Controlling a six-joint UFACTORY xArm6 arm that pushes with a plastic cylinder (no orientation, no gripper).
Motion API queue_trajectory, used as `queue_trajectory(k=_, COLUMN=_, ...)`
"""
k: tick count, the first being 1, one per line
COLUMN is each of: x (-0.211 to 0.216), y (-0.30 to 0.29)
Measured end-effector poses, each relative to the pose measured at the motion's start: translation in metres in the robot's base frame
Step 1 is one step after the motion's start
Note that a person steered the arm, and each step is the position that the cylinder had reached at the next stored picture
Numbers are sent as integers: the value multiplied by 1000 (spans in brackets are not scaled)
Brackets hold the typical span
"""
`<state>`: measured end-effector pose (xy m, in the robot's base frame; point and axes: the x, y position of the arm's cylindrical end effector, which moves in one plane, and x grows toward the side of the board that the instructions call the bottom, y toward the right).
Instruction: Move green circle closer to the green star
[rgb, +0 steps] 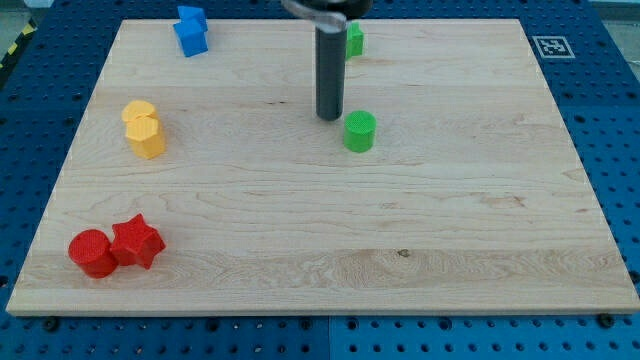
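"What did the tool look like, and was it spread or pressed together?"

"It was a straight dark rod with nothing to spread or press; it held nothing. Its tip stood on the pale wooden desk, just to the view's left of the green cylinder-shaped circle block. Whether the tip touched the block could not be told; at most a sliver of wood showed between them."

"And the green star-shaped block?"

"The green star-shaped block sat near the desk's top edge, partly hidden behind the rod, above the green circle and well apart from it."

"What else lay on the desk?"

"Two blue blocks touched each other at the view's top left, shapes unclear. Two yellow blocks sat pressed together at the left edge. At the bottom left, a red cylinder block touched a red star-shaped block. All stood far from the tip."
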<state>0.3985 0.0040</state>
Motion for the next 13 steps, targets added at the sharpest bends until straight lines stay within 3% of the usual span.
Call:
queue_trajectory(k=2, x=81, y=3)
queue_trajectory(k=5, x=76, y=47)
queue_trajectory(k=7, x=33, y=47)
queue_trajectory(k=13, x=28, y=37)
